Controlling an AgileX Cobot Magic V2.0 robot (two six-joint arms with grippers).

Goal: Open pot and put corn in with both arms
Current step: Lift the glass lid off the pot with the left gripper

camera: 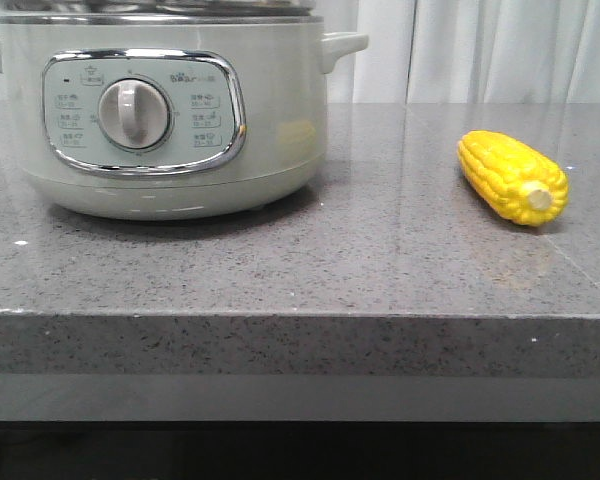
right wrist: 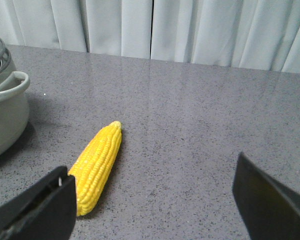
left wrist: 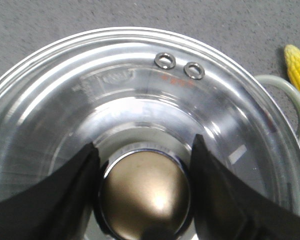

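1. Countertop, grey speckled stone, lies nearest the front camera, its front edge running straight across below the pot. Its polish mirrors both objects, so it probably gives little grip: the pot could slide if the lid is pulled at a slant.
2. Pale curtains hang behind the pot along the far edge of the stone.
3. Still closed, the pot sits with its dial facing the front camera. Its glass lid is steel-rimmed; the left gripper has its fingers on either side of the bronze knob, right against it, and they are clamped. A loose hold would likely let the lid tip or drop when raised.
4. Corn lies well to the right of the pot, on its side. The right gripper hangs spread wide and empty; its fingers are well away from the cob. Being round, it may roll if nudged.
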